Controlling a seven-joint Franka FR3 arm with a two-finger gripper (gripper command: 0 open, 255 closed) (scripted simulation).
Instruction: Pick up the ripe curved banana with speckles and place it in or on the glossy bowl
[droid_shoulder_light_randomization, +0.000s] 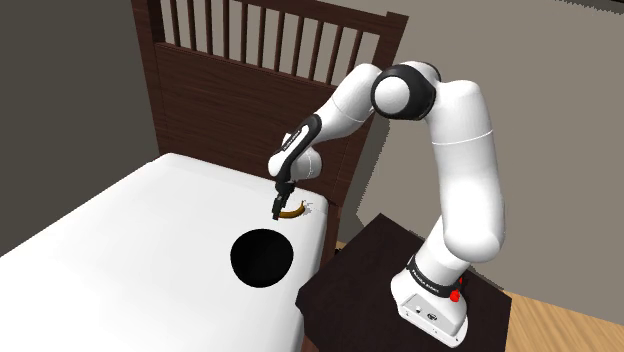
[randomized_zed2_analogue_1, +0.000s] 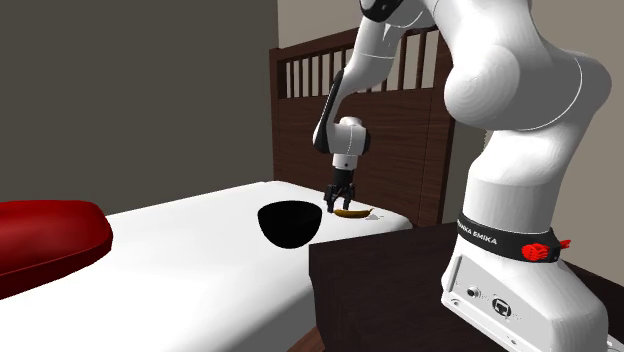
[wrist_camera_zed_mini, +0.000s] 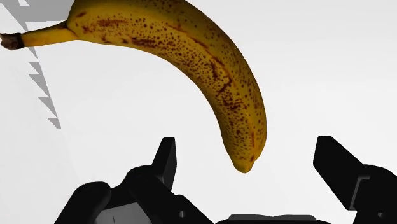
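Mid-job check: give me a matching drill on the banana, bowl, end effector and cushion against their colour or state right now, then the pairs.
Things:
1. banana
2. bowl
3. end effector
4. cushion

Colour or state:
A. red
B. open, straddling the banana's tip without touching it
C. black, round
D. yellow with brown speckles

Pairs: 1-D, 2-C, 3-B, 4-A
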